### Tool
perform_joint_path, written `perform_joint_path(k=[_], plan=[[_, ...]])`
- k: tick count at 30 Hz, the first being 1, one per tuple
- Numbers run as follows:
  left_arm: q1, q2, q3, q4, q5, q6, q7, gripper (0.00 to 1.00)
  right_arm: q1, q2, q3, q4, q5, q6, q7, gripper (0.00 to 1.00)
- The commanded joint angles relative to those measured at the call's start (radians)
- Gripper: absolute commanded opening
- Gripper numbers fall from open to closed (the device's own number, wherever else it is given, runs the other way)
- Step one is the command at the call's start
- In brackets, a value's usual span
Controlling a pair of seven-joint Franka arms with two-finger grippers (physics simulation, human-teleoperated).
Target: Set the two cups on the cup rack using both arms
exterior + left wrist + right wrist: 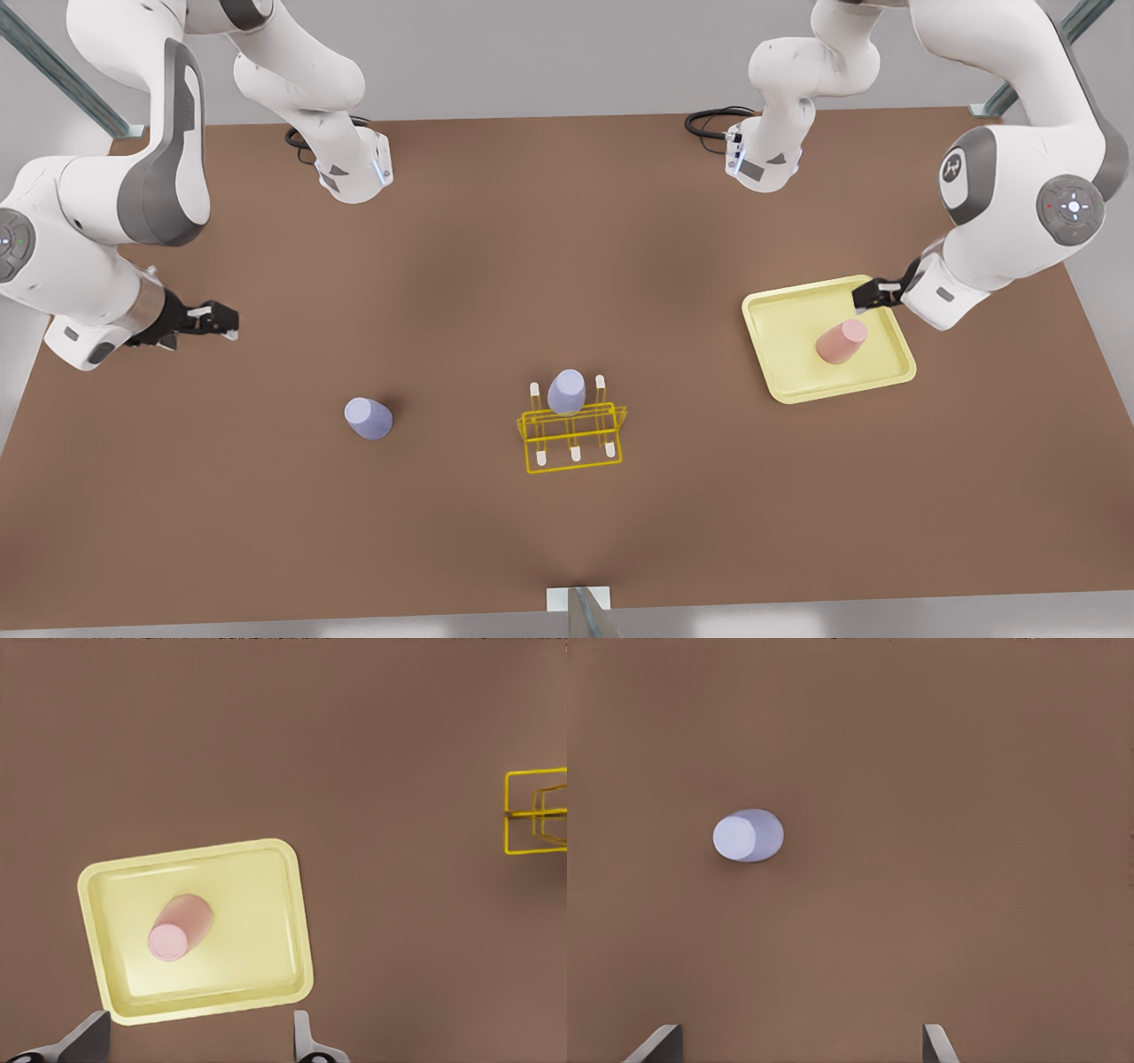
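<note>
A salmon pink cup [842, 341] [180, 927] stands upside down in a pale yellow tray. My left gripper [873, 292] [202, 1020] hovers open over the tray's far edge, apart from the cup. A lavender cup [368, 418] [748, 835] stands upside down on the table at the front view's left. My right gripper [217, 319] [799, 1032] hangs open above the table, back and left of that cup in the front view. The yellow wire cup rack [571, 434] [536, 811] sits at the table's front middle.
A second lavender tumbler [566, 392] sits inverted on a back peg of the rack. The pale yellow rectangular tray [780, 310] [97, 886] lies at the front view's right. Both arm bases [354, 173] stand at the table's far side, with black cables beside them.
</note>
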Motion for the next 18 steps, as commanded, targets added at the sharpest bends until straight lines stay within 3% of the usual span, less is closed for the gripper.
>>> perform_joint_path(k=[1, 4, 5, 9, 12, 18], plan=[[-0.001, 0.000, 0.000, 0.000, -0.002, 0.034, -0.021, 1.00, -0.002, -0.001, -0.001, -0.001, 0.001, 0.022, -0.067, 1.00], [0.001, 0.012, 0.000, 0.000, 0.006, 0.035, -0.021, 1.00, -0.001, 0.005, -0.001, 0.001, -0.002, 0.024, -0.070, 1.00], [0.005, 0.058, 0.054, -0.006, 0.004, 0.078, -0.021, 1.00, 0.004, 0.013, 0.001, -0.010, -0.005, 0.032, -0.081, 1.00], [0.019, 0.112, 0.155, -0.340, -0.067, 0.541, 0.048, 1.00, 0.113, 0.197, 0.013, -0.005, -0.005, 0.199, 0.057, 1.00], [0.034, 0.184, 0.157, -0.388, -0.098, 0.675, 0.051, 1.00, 0.125, 0.281, 0.013, -0.013, -0.003, 0.338, 0.074, 1.00], [0.037, 0.191, 0.158, -0.538, -0.095, 0.723, 0.051, 1.00, 0.193, 0.338, 0.013, -0.088, 0.000, 0.519, 0.126, 1.00]])
